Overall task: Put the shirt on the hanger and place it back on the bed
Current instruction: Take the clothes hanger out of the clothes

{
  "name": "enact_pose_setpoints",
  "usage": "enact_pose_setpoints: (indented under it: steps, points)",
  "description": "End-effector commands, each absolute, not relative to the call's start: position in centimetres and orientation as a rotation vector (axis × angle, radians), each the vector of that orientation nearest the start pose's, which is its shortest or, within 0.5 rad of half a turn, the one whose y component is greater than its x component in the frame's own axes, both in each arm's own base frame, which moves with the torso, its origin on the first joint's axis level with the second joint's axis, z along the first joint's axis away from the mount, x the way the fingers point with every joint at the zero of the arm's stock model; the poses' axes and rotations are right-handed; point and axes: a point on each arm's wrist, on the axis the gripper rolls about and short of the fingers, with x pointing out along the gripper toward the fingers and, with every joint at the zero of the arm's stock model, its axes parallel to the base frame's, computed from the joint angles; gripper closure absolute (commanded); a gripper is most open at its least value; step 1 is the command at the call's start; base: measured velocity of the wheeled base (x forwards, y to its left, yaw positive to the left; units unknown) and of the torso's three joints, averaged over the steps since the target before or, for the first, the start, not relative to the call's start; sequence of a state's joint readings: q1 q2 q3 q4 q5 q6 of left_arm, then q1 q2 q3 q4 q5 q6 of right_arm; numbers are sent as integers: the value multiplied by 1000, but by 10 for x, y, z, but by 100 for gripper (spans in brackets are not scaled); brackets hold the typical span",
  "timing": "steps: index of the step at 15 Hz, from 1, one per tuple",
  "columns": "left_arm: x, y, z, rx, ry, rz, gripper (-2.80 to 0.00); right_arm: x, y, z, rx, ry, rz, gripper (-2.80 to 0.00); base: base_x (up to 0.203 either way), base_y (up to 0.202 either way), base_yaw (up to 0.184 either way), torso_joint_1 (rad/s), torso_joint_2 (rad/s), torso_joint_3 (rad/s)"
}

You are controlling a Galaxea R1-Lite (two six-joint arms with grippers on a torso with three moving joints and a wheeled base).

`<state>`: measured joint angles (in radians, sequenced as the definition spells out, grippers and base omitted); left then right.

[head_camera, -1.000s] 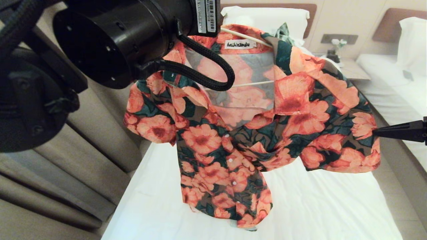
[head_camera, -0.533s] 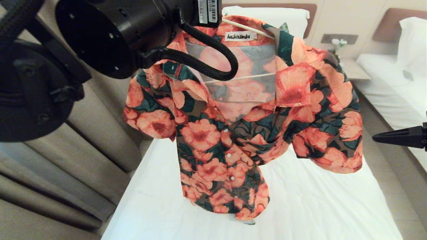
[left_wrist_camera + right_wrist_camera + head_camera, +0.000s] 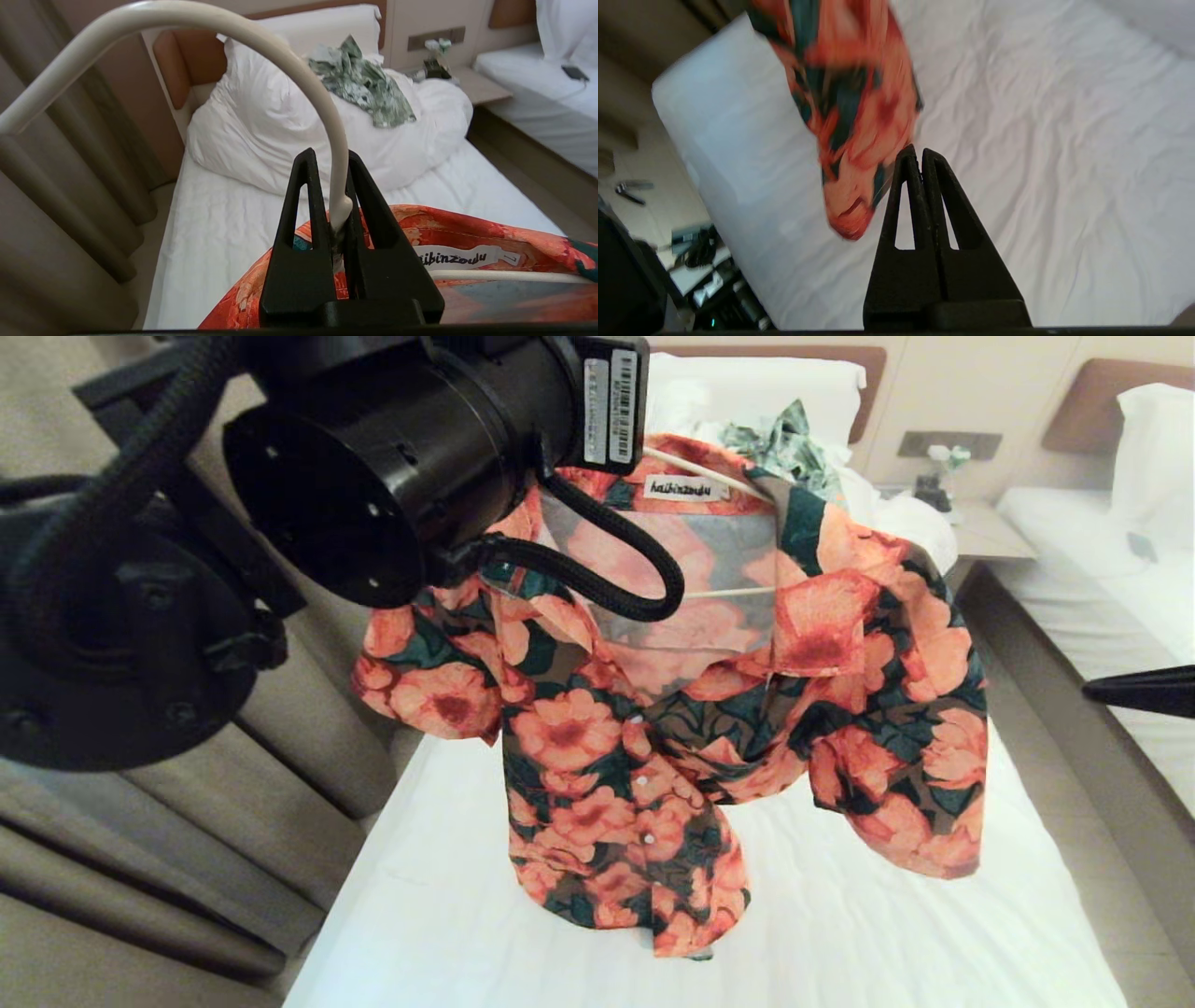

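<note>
Left pincer [image 3: 332,186] clamped on hanger [image 3: 261,56] neck, just below hook. Shirt [image 3: 672,728] draped on hanger, suspended above bed [image 3: 887,915], hem low over white sheet. Right pincer [image 3: 920,161] fingers pressed together, holding nothing, off shirt's right sleeve. Duvet [image 3: 280,126] bunched at headboard [image 3: 177,70]; green leafy garment [image 3: 364,79] on top. Curtains [image 3: 168,859] left, nightstand [image 3: 990,532] and second bed [image 3: 1102,579] right.

We see soft, even, warm indoor light with faint shadows; the white bed [image 3: 887,933] nearly blows out, and the shirt [image 3: 850,107] smears with motion blur in the right wrist view.
</note>
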<state>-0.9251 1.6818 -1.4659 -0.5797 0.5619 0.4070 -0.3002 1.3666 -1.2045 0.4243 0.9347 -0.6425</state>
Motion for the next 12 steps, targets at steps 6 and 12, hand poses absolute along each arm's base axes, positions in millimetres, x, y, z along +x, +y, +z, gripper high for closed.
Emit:
enact_pose_setpoints:
  steps: [6, 12]
  points:
    - [203, -251, 360, 194, -294, -305, 0, 188, -46, 332, -135, 153, 788, 0, 0, 0, 0, 0, 0, 0]
    - [204, -252, 362, 188, -300, -303, 0, 184, -22, 332, -125, 153, 905, 0, 0, 0, 0, 0, 0, 0]
